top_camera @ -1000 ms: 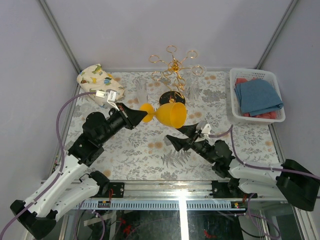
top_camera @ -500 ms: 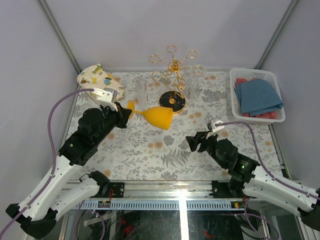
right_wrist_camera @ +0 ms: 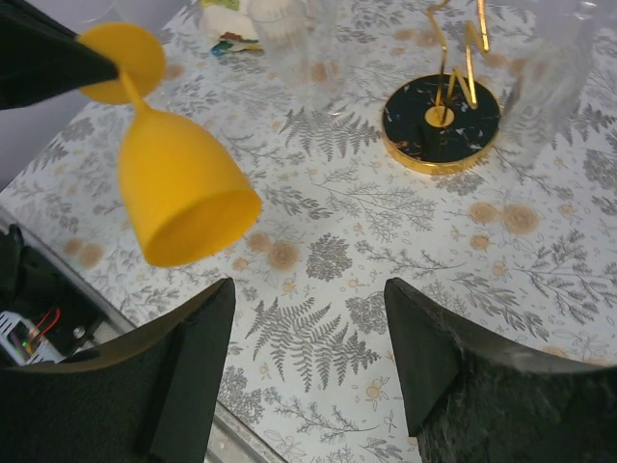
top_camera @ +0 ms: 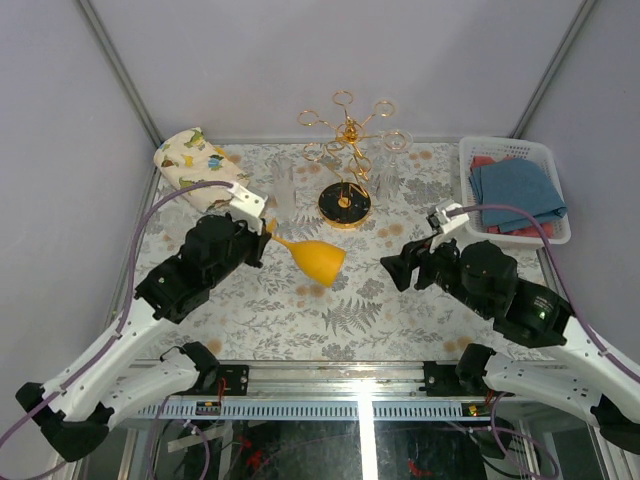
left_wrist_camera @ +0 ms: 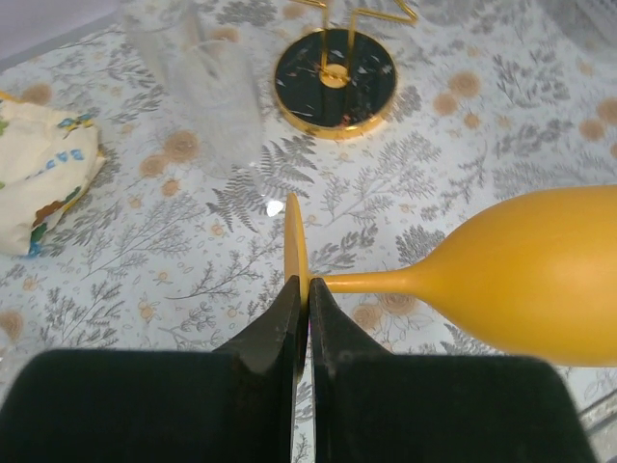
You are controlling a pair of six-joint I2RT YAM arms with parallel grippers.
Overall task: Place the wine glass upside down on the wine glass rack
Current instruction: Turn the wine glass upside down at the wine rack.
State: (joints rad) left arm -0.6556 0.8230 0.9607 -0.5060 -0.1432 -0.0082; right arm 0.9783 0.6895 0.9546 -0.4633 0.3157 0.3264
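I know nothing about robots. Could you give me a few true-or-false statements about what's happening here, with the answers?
1. The left gripper pinches the yellow wine glass by its foot. True.
2. The right gripper grips the glass's bowl. False: it is open, empty and apart from the glass.
3. The glass hangs on the gold rack. False: it is held tilted, apart from the rack.
4. A white basket holds a blue cloth. True.

Across the top view, the table's (top_camera: 330, 320) lower centre lies open, while at upper centre clear glasses (top_camera: 283, 190) closely flank the wine glass rack (top_camera: 345, 205).
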